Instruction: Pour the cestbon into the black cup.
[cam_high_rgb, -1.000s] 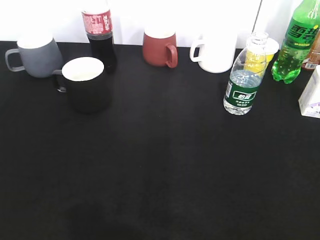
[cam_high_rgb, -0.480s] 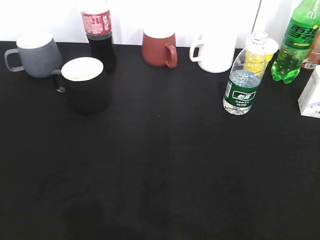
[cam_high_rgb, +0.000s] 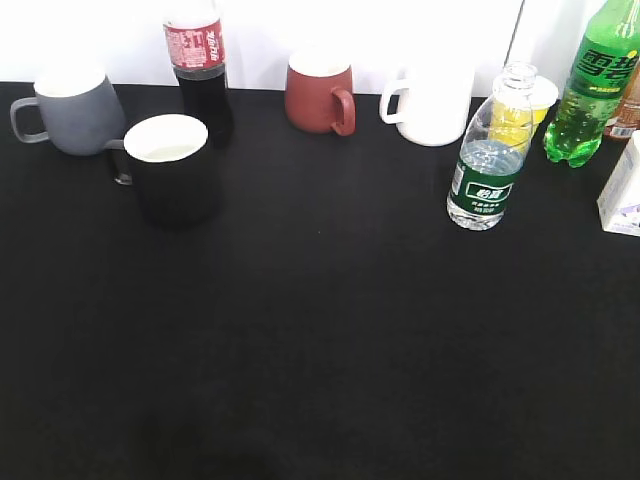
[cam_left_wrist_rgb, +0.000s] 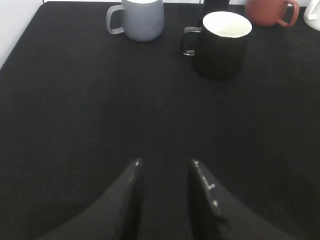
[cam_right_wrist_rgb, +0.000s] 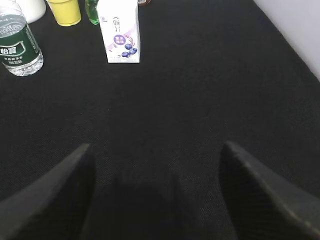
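- Nearest to me are my two grippers, both high over the black table (cam_high_rgb: 320, 350) and holding nothing: the left gripper (cam_left_wrist_rgb: 165, 167) has its jaws a narrow gap apart, the right gripper (cam_right_wrist_rgb: 155, 155) has its jaws spread wide
- Next out I count one cestbon (cam_high_rgb: 488, 160), standing upright and uncapped on the right side, well clear of both grippers
- Beside it to the right stands one white carton (cam_right_wrist_rgb: 120, 32) with blueberries printed on it
- On the left side I see one black cup (cam_high_rgb: 170, 165), upright, white inside, handle turned left; it sits well apart from the cestbon
- Mugs total four: the black cup, one grey mug (cam_high_rgb: 70, 110) just behind it to the left, one dark red mug (cam_high_rgb: 320, 95), one white mug (cam_high_rgb: 430, 105)
- Along the back I count one cola bottle (cam_high_rgb: 198, 65), one green soda bottle (cam_high_rgb: 590, 85) and one yellow cup (cam_right_wrist_rgb: 66, 11)
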